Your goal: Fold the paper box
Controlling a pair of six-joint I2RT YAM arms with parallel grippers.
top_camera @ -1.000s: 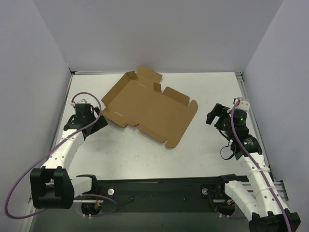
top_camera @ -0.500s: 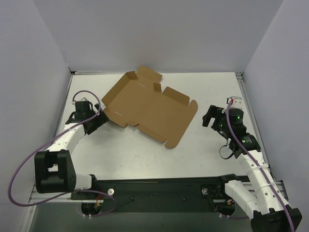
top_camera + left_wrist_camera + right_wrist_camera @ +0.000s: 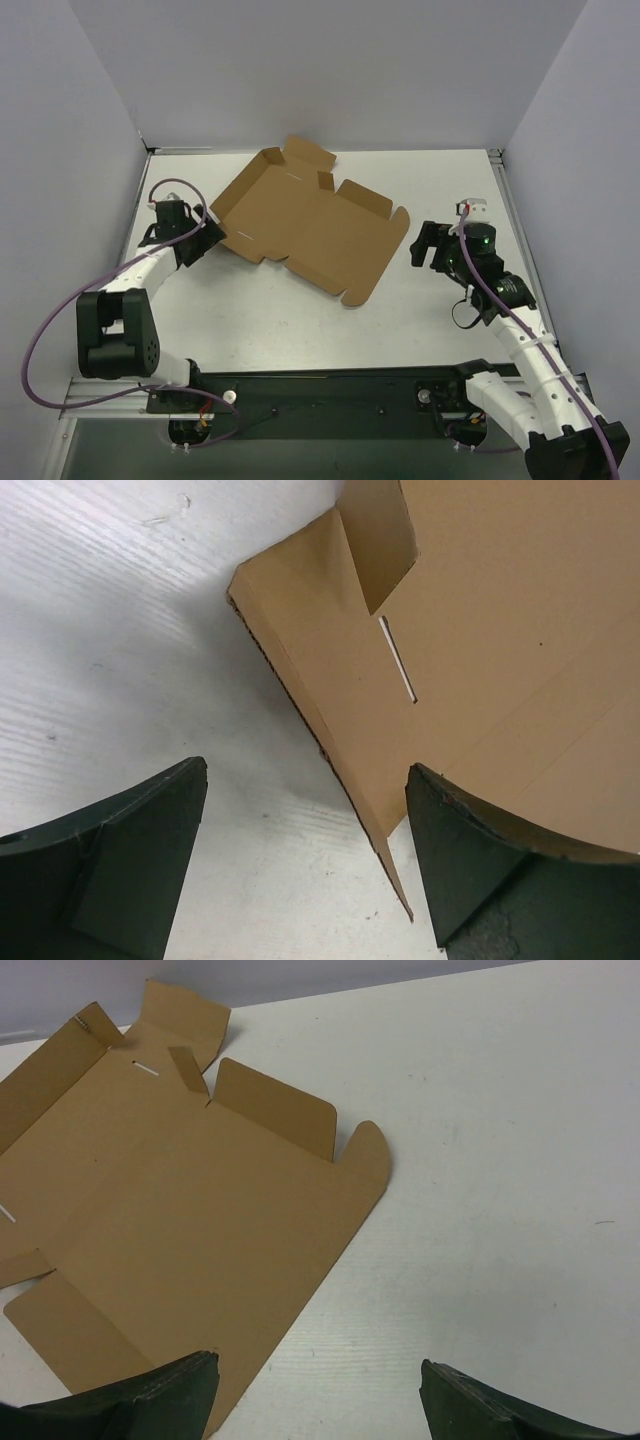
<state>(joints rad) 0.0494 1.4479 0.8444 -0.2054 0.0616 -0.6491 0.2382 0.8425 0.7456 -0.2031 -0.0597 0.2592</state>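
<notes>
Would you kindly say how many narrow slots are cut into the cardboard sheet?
2: one slot near the sheet's far edge, the other by its left edge, beside the left gripper. More may be hidden.

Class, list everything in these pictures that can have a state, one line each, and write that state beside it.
paper box: unfolded, a flat sheet on the table, some edge flaps tilted up, not gripped.
left claw: open, empty, at the sheet's left edge flap.
right claw: open, empty, apart from the sheet's right edge.
</notes>
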